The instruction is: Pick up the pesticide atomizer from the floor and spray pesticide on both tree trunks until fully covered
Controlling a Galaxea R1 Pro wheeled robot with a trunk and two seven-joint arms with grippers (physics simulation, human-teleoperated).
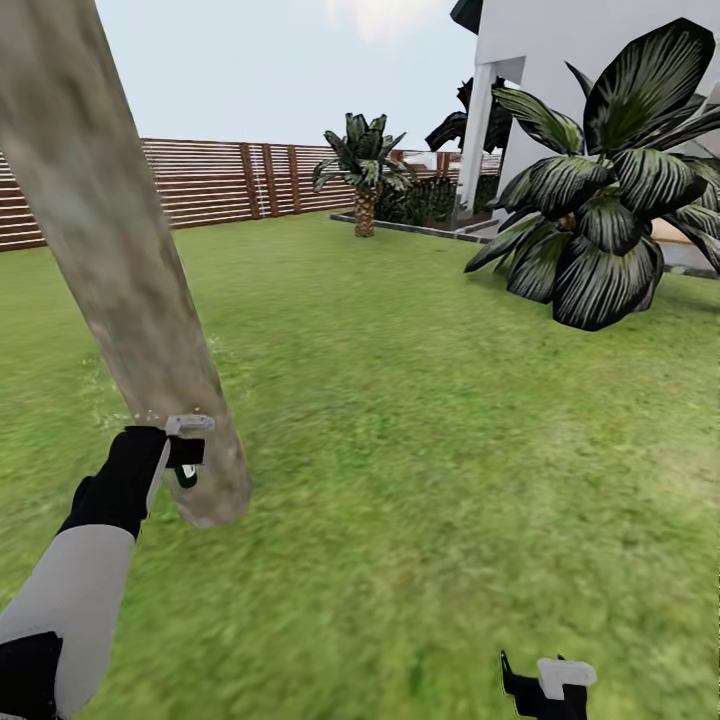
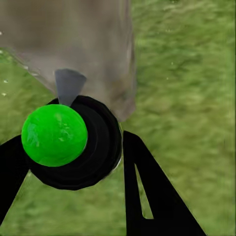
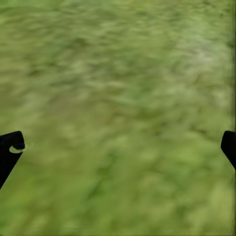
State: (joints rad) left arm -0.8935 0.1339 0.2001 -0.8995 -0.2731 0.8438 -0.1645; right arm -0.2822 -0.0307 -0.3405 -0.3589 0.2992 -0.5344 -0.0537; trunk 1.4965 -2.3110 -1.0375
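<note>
1 spray bottle [image 1: 186,462]: light, rigid, likely slick; left pincer [image 1: 183,455] grips its body, nozzle facing tree trunk [image 1: 120,270]. Right pincer [image 1: 548,688]: spread, empty.

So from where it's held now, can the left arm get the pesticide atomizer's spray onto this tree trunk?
Probably yes. The left claw is shut on the pesticide atomizer, right up against the tree trunk near its base, and nothing stands between them. The upper trunk looks harder to cover from this low.

tree trunk [image 1: 120,290] blocking left, open lawn [image 1: 420,420] right
</note>
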